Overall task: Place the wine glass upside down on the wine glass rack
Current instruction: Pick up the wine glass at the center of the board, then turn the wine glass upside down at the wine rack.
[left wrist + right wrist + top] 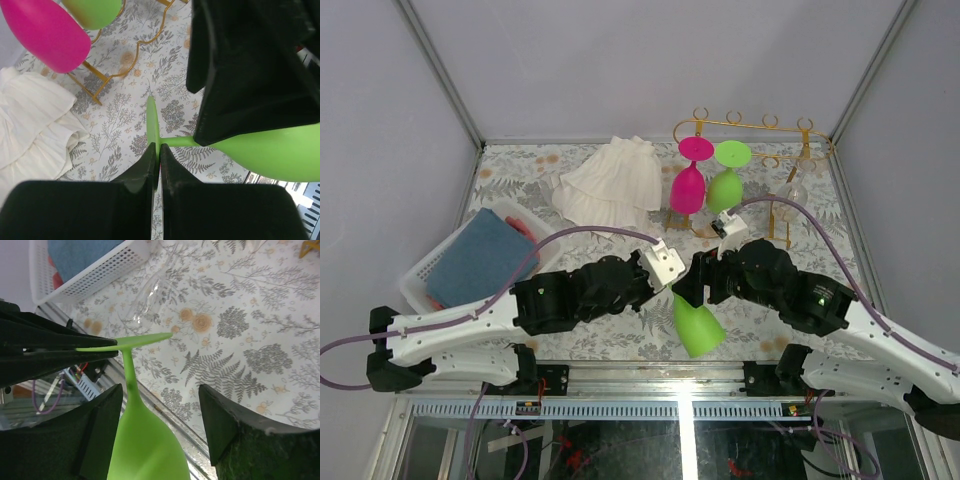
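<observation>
Two grippers were met near the front edge of the table (520,180), and the wine glass (696,325) was carried between them above it, its bowl pointed toward the arm bases. The left gripper (158,155) was clamped tight on the thin rim of the glass's foot, seen edge-on in its own wrist view. The right gripper (160,390) was spread wide, its fingers set to either side of the stem where the bowl begins; no firm contact could be made out. A handover was judged to be in progress. Since the glass was held only by the foot's edge, it could be pivoted or slipped by a nudge from the right fingers. If it were let go before the right fingers had been brought together, it could be dropped at the table's edge. Farther back, a white basket (420,275) with a blue cloth (480,255) was seen at the left, then a white cloth (610,180). At the far side stood the wine glass rack (750,126), where a pink glass (687,187) and a green glass (724,188) were already hung; these could be knocked during placement. No brand, label or writing could be read.
</observation>
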`<state>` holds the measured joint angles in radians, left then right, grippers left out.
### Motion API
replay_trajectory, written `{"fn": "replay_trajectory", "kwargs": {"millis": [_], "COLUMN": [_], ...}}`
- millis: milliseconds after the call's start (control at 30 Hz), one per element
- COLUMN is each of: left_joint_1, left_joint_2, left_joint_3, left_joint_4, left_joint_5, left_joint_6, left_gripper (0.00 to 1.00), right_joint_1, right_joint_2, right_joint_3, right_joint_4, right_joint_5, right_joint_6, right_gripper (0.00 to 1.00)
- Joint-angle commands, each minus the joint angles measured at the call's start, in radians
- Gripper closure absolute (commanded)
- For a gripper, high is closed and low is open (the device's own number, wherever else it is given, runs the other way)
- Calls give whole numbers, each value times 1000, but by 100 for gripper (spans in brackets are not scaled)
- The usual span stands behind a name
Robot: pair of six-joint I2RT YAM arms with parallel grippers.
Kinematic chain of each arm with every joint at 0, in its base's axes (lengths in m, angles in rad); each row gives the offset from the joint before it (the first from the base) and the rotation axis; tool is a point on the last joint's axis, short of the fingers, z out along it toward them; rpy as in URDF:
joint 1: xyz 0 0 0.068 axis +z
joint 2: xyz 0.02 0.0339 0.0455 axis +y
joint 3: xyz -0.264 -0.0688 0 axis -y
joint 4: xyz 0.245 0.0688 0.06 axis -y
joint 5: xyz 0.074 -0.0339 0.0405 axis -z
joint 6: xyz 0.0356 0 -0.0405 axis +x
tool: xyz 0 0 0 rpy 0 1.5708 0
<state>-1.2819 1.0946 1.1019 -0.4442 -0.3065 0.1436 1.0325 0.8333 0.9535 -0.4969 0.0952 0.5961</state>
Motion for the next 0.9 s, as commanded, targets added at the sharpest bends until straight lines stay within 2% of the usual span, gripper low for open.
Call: {"fn": "replay_trajectory", "kwargs": {"millis": [0,167,433,600,867], "left_joint_1": [-30,-46,-50,-51,-51], "left_joint_2": [-1,1,9,14,21], "left_joint_3": [44,51,53,51,52], "left_joint_4": [18,19,22,25,47], "left_joint_5": [-40,-52,-97,-113,-161], "left_joint_6": [52,60,71,74,62], "left_gripper": [100,100,100,100,100], "right_joint_1": [-38,-40,-45,-44,-45], "right_joint_2": [0,22,15,-7,-5], "right_joint_3": [-21,-34,-54,-71,-110], "right_joint_4": [106,121,113,110,137], "right_joint_5": [-177,-215,-212,-217,-223], "right_joint_6": [11,1,-3,-8,-11], "right_gripper": [33,39,57,64,91]}}
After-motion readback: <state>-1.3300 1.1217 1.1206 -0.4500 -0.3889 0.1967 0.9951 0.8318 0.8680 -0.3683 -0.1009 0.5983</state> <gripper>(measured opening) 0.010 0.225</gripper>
